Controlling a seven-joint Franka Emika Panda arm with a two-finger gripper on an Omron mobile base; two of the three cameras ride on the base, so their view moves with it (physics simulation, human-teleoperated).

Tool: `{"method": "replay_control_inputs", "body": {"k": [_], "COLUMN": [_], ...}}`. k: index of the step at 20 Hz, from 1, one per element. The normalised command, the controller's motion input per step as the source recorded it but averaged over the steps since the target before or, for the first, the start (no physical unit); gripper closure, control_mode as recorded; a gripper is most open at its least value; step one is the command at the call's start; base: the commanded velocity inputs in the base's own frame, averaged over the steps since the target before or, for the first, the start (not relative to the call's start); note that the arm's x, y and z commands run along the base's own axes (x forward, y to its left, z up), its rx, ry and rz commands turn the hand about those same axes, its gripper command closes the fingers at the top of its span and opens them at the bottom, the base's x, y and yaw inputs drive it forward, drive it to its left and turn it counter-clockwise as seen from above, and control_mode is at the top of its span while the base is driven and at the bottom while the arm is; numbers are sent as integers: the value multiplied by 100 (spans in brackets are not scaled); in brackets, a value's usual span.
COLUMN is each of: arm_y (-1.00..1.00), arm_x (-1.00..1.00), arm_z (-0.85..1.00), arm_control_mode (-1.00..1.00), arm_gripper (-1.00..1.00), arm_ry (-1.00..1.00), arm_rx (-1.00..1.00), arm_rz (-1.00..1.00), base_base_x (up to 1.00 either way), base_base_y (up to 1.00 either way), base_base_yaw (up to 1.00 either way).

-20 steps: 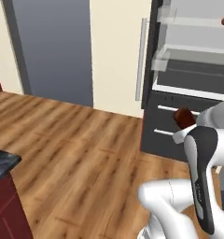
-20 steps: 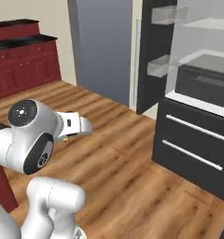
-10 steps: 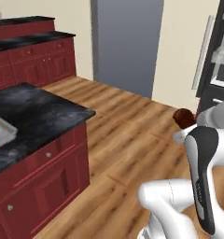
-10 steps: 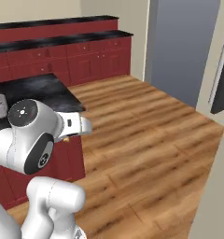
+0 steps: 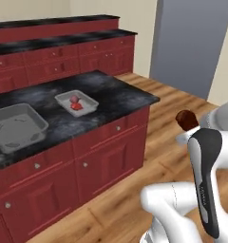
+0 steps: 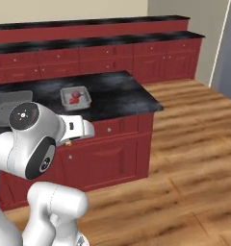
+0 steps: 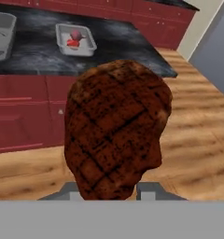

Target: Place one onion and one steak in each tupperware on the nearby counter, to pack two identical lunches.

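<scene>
Two tupperware [image 5: 15, 126] [image 5: 77, 102] sit on the counter [image 5: 120, 97]; dark steak [image 5: 186, 119] in the gripper.

the black marbled table [image 5: 111, 92] over dark red cabinets carries two grey tupperware: a small shallow one [image 5: 77, 102] holding a purplish onion [image 5: 74, 99] and red steak [image 5: 77, 107], and, well apart, a larger deeper one [image 5: 15, 126].

Wood plank floor [image 6: 194, 144], cream wall [image 5: 135, 14], grey door [image 5: 192, 42].
</scene>
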Motion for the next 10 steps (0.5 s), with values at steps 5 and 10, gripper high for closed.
{"method": "replay_control_inputs", "body": {"k": [5,10], "arm_y": [0,0], "arm_x": [0,0], "arm_z": [0,0], "arm_control_mode": [100,100], "arm_gripper": [100,100], "arm_ry": [0,0], "arm_rx": [0,0], "arm_rz": [0,0], "base_base_x": [-1,2], "base_base_y": [100,100], "base_base_yaw": [28,26]}}
